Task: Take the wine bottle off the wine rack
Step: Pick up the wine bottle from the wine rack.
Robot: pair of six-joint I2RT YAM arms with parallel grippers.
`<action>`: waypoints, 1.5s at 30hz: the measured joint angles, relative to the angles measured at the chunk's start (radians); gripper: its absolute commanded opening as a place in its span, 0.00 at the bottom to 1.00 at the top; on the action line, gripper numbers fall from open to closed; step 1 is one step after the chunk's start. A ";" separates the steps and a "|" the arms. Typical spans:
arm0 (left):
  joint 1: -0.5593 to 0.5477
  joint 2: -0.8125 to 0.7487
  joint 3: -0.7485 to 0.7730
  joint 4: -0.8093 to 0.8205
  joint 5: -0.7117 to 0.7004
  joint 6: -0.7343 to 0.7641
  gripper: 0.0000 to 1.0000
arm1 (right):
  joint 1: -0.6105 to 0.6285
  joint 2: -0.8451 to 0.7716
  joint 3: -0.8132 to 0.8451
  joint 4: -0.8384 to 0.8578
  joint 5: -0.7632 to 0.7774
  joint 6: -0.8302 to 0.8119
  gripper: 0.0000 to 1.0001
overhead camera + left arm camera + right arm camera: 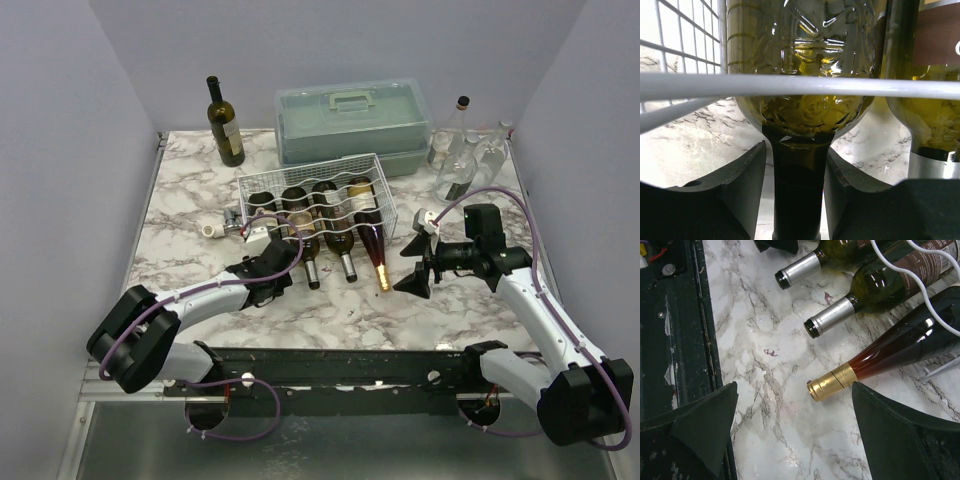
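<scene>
A marble table (180,250) with small purple spots (771,352). At the back, a grey-green plastic box (352,120) with a handle on top. To its left, a dark bottle (225,125), standing up. To its right, a few clear glass bottles (455,150), close together. In the middle, lying side by side, two green bottles with silver caps (796,269) (832,317) and a dark red bottle with a gold cap (900,347). A small white thing (211,231) on the left. A black rail (340,365) along the near edge.

White marble-look tabletop (190,215), grey-veined, spreads under the right gripper (795,390). Beyond it, pale lilac walls (330,40) close off the far side and both flanks. In front of the tabletop runs a black rail (340,365), then a dull grey surface (350,450). The light is soft and even.
</scene>
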 measured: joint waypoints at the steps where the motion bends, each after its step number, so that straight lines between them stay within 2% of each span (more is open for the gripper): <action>1: 0.000 0.000 0.000 0.000 0.000 0.000 0.49 | 0.000 0.000 0.000 0.000 0.000 0.000 0.99; 15: 0.000 0.001 0.000 0.001 0.000 0.014 0.48 | 0.000 0.000 0.000 0.000 0.000 -0.001 0.99; 28: 0.000 0.017 0.000 0.035 -0.004 0.025 0.38 | 0.000 -0.001 0.000 0.000 0.000 -0.008 0.99; 33: -0.006 0.019 0.000 0.038 -0.006 0.026 0.27 | 0.000 -0.001 0.000 0.000 0.000 -0.011 0.99; 39: -0.008 0.017 -0.002 0.040 -0.008 0.029 0.01 | 0.000 -0.001 0.000 0.000 0.000 -0.016 0.99; 45: -0.019 -0.025 -0.028 0.034 -0.006 0.034 0.00 | 0.000 -0.001 0.000 0.000 0.000 -0.018 0.99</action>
